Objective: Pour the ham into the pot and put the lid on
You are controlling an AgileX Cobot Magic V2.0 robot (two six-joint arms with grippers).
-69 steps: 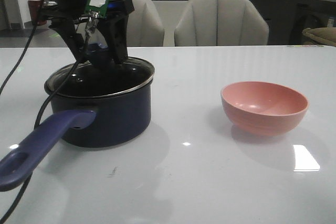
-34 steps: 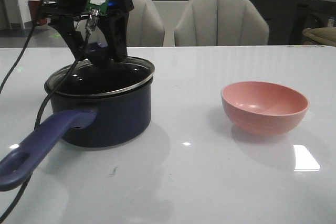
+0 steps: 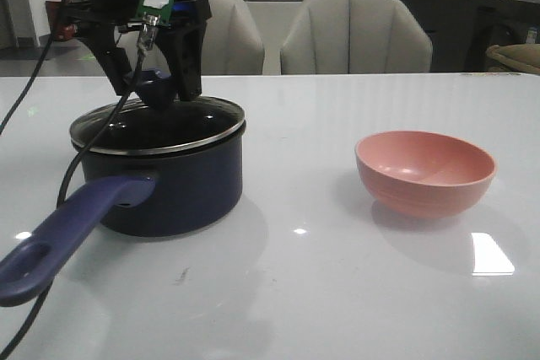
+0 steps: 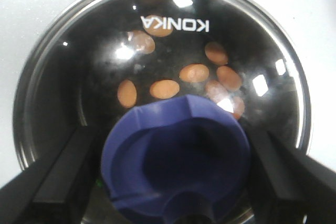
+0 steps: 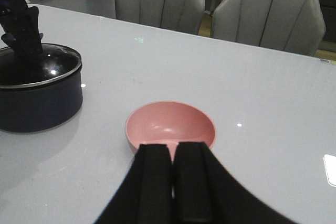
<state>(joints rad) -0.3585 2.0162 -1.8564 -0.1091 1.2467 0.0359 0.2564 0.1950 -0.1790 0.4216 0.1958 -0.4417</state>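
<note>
One pot (image 3: 169, 183), navy, on the left part of the white table (image 3: 337, 276), its long purple-blue handle (image 3: 67, 229) pointing toward the camera's near left. One glass lid (image 3: 160, 128) sits on the pot rim, steel edge all round. One dark-blue knob (image 4: 176, 161) on top of it.

Left gripper (image 3: 156, 90) hangs right over the knob — fingers (image 4: 58, 182) spread wide, one on each side of it, no visible gap between each and the knob in the left wrist view. Clamped on the knob.

Ham (image 4: 165, 88): through the glass I count roughly eight orange-pink pieces on the pot floor, a couple partly hidden behind the knob, so the count is approximate.

One pink bowl (image 3: 424, 173) on the right part of the table, upright, well apart from the pot, nothing visible inside it.

Right gripper (image 5: 172, 182) — fingers pressed together, holding nothing, just on the near side of the bowl.

Two grey chairs (image 3: 354, 31) behind the table.
</note>
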